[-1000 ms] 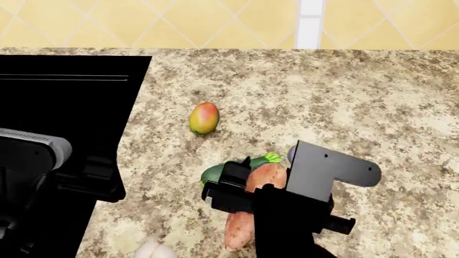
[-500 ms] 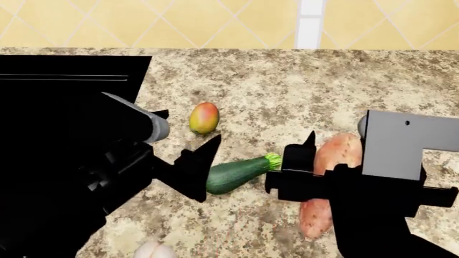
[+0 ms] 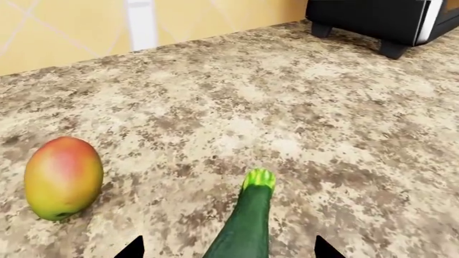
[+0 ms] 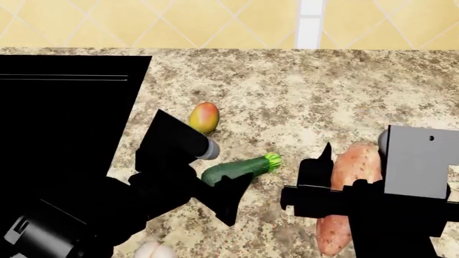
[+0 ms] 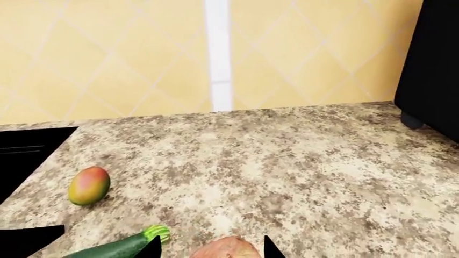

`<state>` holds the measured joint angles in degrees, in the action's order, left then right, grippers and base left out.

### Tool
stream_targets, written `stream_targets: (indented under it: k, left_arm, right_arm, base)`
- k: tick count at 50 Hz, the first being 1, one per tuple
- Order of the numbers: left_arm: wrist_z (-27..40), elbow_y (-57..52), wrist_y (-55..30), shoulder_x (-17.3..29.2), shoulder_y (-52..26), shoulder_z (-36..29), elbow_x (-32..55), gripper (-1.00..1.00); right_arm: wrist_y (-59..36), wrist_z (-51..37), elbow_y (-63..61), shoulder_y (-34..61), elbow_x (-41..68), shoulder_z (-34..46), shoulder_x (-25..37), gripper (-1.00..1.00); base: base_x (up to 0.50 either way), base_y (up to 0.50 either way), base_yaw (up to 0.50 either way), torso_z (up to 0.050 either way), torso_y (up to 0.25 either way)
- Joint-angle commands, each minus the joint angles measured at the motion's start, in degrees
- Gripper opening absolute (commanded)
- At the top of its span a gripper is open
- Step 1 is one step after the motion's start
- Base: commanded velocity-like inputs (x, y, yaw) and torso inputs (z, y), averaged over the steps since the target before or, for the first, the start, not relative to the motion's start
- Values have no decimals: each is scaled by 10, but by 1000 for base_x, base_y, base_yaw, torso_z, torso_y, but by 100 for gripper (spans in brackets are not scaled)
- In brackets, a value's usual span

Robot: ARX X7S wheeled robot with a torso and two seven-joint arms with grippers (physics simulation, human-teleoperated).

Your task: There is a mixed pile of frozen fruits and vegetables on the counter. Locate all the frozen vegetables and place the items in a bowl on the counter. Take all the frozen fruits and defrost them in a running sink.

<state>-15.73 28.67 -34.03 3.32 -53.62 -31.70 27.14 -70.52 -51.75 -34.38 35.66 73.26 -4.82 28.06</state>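
A green zucchini (image 4: 240, 167) lies on the granite counter (image 4: 323, 91). My left gripper (image 4: 223, 185) is open and straddles the zucchini's (image 3: 248, 228) thick end, its fingertips (image 3: 135, 249) well apart from it. The red-yellow mango (image 4: 204, 117) lies just beyond, also seen in the left wrist view (image 3: 63, 177). My right gripper (image 4: 344, 169) is shut on the orange sweet potato (image 4: 351, 185), whose top (image 5: 226, 248) shows between the jaws. The bowl is out of view.
A black recess (image 4: 64, 107) cuts into the counter at the left; I cannot tell whether it is the sink. A white bulb (image 4: 154, 250) sits at the near edge. A black appliance (image 3: 380, 21) stands on the counter. Yellow tiled wall (image 5: 143, 59) behind.
The right gripper carried the sweet potato to the right, away from the zucchini. The left arm swung in from the left and came down over the zucchini.
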Motion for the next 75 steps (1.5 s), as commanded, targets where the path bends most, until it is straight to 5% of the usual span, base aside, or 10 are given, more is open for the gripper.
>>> stream_targets:
  k: [1,13,14,28,40,47,62,70,75]
  left_arm:
    - [-17,79,35,-15,-8,-27,-6,100]
    - [-14,92,37,-13,-6,-41,7,100]
    - [-9,89,39,-13,-6,-41,7,-100]
    - [103,-145,-41,40,13,8,54,-100]
    - [323,-469,-92,137,157,130,78,-100]
    - [382,-531,-83,174,228,197,78,-100]
    - [413,-542,-76,201,250,213,52,-100]
    - [404,-516,-57,197,257,212,48,-100]
    - [421,-549,-68,206,274,229,57,-100]
  right_arm:
    - [1,-2,-6,-7,16,-12,2,-100]
    - [36,-1,-4,-26,30,-43,-14,-100]
    - [36,0,-4,-26,29,-42,-14,-100]
    - [94,142,2,-29,-130,82,17,-100]
    - [156,167,61,0,-271,171,17,-100]
    - [215,208,66,-34,-304,189,31,-100]
    - [203,166,22,-37,-328,178,59,-100]
    - [433,235,14,-118,-364,114,37,-100]
    - [374,245,26,-105,-383,169,66,-100]
  base:
    - [0,0,0,0,0]
    - [0,0,0,0,0]
    - [0,0,0,0,0]
    - [0,0,0,0,1]
    - [0,0,0,0,0]
    - [0,0,0,0,0]
    - [0,0,0,0,0]
    - [0,0,0,0,1]
    - [0,0,0,0,0]
